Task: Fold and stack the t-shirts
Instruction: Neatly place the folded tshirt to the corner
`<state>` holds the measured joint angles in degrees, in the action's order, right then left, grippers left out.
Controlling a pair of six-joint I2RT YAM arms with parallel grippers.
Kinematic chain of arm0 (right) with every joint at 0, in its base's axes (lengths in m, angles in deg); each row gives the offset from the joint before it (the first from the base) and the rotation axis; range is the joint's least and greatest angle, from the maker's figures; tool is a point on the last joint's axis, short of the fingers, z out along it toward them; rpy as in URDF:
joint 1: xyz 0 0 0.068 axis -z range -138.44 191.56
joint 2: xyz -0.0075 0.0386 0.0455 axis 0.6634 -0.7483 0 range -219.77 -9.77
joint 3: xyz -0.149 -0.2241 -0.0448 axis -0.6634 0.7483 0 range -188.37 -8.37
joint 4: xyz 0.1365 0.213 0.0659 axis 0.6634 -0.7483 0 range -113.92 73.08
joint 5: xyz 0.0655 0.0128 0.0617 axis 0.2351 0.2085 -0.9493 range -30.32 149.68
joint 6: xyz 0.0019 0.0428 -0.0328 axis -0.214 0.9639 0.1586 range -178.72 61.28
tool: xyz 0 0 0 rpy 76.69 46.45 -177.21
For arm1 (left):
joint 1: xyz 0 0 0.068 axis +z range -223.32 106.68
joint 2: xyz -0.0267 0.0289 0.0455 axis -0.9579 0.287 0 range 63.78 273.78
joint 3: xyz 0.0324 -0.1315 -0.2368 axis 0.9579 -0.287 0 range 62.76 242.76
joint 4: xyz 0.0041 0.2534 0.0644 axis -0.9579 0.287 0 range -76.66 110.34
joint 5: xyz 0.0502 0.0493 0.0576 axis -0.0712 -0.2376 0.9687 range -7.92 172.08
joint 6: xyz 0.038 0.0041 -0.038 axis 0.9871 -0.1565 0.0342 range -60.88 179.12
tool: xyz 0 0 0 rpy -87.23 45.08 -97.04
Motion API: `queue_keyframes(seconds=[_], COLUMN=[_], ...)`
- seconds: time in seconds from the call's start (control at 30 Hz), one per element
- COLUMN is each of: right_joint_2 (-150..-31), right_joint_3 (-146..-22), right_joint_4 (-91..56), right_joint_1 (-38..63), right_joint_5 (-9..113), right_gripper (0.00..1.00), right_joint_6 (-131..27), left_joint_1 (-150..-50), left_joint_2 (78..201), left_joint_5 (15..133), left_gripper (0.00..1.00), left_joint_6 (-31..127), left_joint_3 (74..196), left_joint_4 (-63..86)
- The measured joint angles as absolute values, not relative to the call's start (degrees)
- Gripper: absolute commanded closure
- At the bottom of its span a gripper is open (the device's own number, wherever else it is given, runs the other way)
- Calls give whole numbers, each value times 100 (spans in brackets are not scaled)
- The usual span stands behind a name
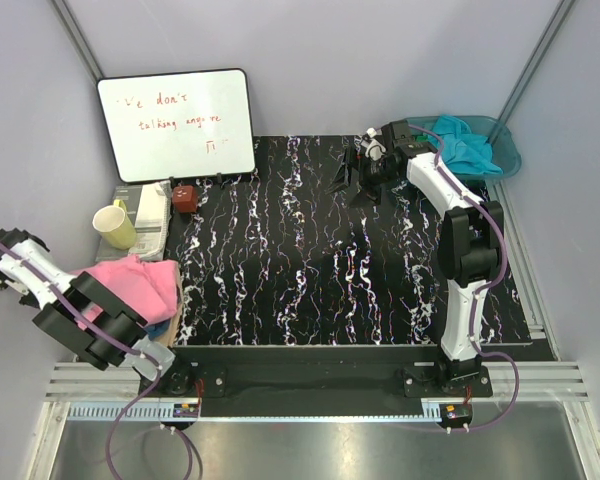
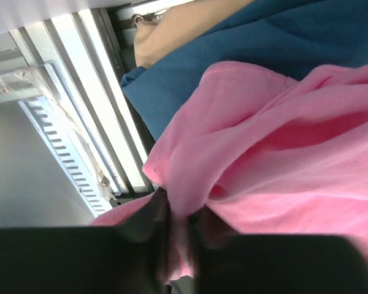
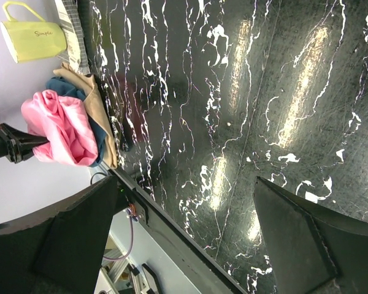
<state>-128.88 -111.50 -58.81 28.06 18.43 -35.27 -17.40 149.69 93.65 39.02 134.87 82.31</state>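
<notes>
A bright pink t-shirt lies bunched at the table's left edge, on a dark blue shirt. My left gripper is shut on a fold of the pink shirt; the pinched cloth shows between the jaws of the left gripper. The blue shirt shows behind it. Turquoise shirts lie in a teal basin at the far right. My right gripper is open and empty above the table's far side, and it also shows in the right wrist view. That view also shows the pink shirt.
A whiteboard leans at the back left. A yellow-green mug, a folded checked cloth and a small red-brown box stand near it. A tan cloth lies under the blue shirt. The black marbled tabletop fills the middle.
</notes>
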Motion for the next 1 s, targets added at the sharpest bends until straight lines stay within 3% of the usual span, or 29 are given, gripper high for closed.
queue_keyframes(seconds=[0.07, 0.1, 0.3, 0.53, 0.7, 0.8, 0.87, 0.9, 0.97, 1.0], right_joint_2=[-12888, -12888, -12888, -12888, -12888, -12888, -12888, -12888, -12888, -12888], right_joint_3=[-11146, -11139, -11039, -11026, -10967, -10912, -10879, -10864, -10840, -10822], right_joint_4=[-5879, -5879, -5879, -5876, -5874, -5879, -5879, -5881, -5879, -5879], right_joint_1=[2806, 2806, 2806, 2806, 2806, 2806, 2806, 2806, 2806, 2806], right_joint_5=[1829, 1819, 1812, 1810, 1810, 1810, 1810, 1810, 1810, 1812], right_gripper=[0, 0, 0, 0, 0, 0, 0, 0, 0, 0], right_joint_6=[-3527, -3527, -3514, -3514, -3517, -3523, -3536, -3543, -3558, -3569], left_joint_1=[-1742, -1744, -1742, -1720, -2090, -2715, -3200, -3418, -3790, -3956], left_joint_2=[14976, 14974, 14917, 14523, 13811, 13448, 13306, 13280, 13293, 13297], left_joint_5=[9376, 9368, 9014, 7604, 6434, 5781, 5331, 5145, 4872, 4732], left_gripper=[27, 20, 1, 1, 2, 13, 31, 48, 100, 100], left_joint_6=[3918, 3924, 3883, 3651, 3518, 3397, 3266, 3201, 3067, 3004], left_joint_3=[13511, 13518, 13592, 13549, 13238, 12967, 12687, 12539, 12266, 12097], left_joint_4=[8292, 8318, 8445, 8351, 7317, 6572, 6091, 5914, 5641, 5512])
